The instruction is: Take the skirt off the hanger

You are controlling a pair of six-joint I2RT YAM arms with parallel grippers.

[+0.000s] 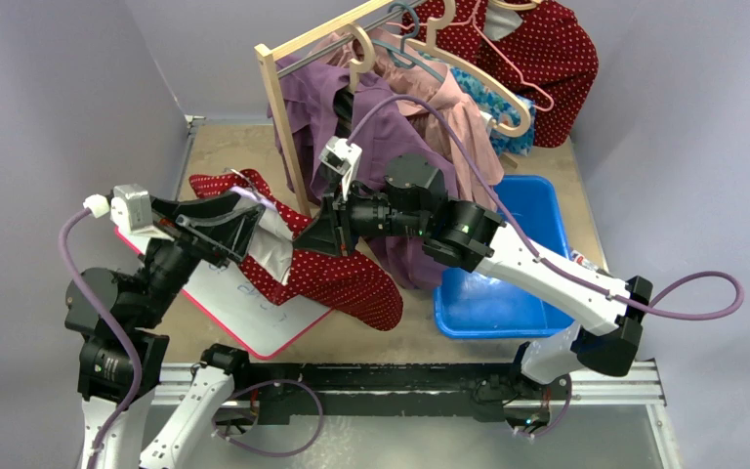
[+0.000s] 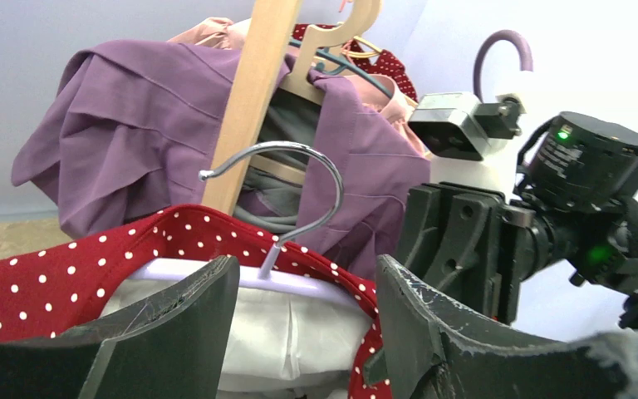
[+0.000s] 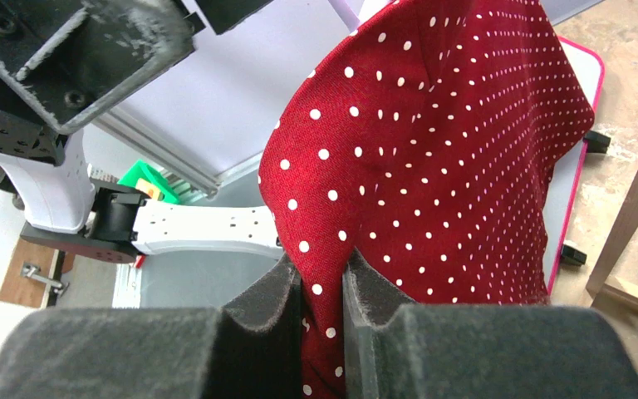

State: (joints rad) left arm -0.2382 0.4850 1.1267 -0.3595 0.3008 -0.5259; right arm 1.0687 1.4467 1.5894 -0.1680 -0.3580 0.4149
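Observation:
The red white-dotted skirt (image 1: pixel 344 280) hangs off a hanger with a lavender bar (image 2: pixel 316 285) and a metal hook (image 2: pixel 303 155); its white lining (image 2: pixel 282 332) shows under the bar. My left gripper (image 1: pixel 252 233) stands open, its jaws either side of the bar and waistband (image 2: pixel 307 268). My right gripper (image 1: pixel 314 234) is shut on a fold of the skirt (image 3: pixel 465 141), pinched between its pads (image 3: pixel 322 270). The two grippers face each other closely across the garment.
A wooden clothes rack (image 1: pixel 283 117) with purple and pink garments (image 1: pixel 400 117) stands just behind. A blue bin (image 1: pixel 508 283) sits to the right. A white board with a pink rim (image 1: pixel 254 315) lies under the skirt. Another red dotted garment (image 1: pixel 547 49) hangs at the back right.

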